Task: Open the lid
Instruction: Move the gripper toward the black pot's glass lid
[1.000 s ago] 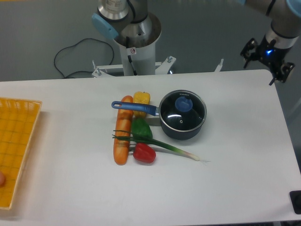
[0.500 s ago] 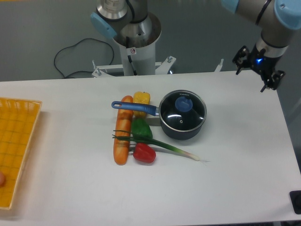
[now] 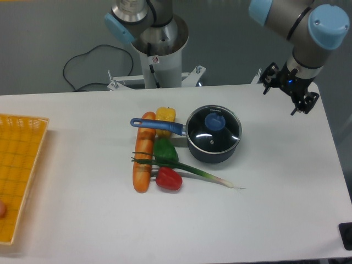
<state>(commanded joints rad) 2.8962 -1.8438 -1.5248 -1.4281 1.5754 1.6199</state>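
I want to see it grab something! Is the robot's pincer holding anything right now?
No, nothing. The pincer hangs empty in the air, up and right of the lid, which sits on its pot.

the lid [image 3: 214, 127] is seated on the saucepan [image 3: 213, 147]; the gripper [image 3: 286, 92] is held well apart, up right, above the table [image 3: 275, 209].

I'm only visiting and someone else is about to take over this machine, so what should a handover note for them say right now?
Gripper: empty, up in the air past the far right of the saucepan; its fingers are open.
Lid: sits closed on the saucepan, blue knob untouched.
Beside the saucepan: baguette, yellow pepper, green pepper, red pepper, green onion.
Done: nothing yet.
Left: reach the knob, grip it, lift the lid off.
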